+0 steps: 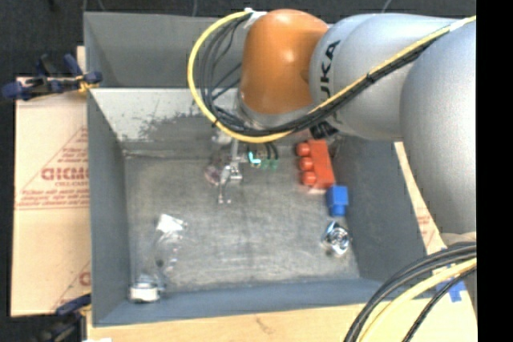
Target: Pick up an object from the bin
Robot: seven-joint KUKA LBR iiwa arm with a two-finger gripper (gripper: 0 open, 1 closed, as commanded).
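Step in hand, by my reading: descent and closing in, nothing lifted yet. The tool (227,175) is low over the bin (108,172) floor, left of the red block (314,162) and well apart from it. A small pale glassy thing (215,172) lies at its tip, the likely target. Cannot tell how far the tool is open, nor whether it grips anything. A small green thing (264,162) sits between tool and red block. A blue block (337,199) is just below the red block, with a shiny metal piece (337,239) below that. A clear wrapper (168,227) is far left and lower. The arm (401,84) comes in above the red block, wrist bent down under its orange cover (276,60). Next move likely calls for a firm close, then a straight lift.
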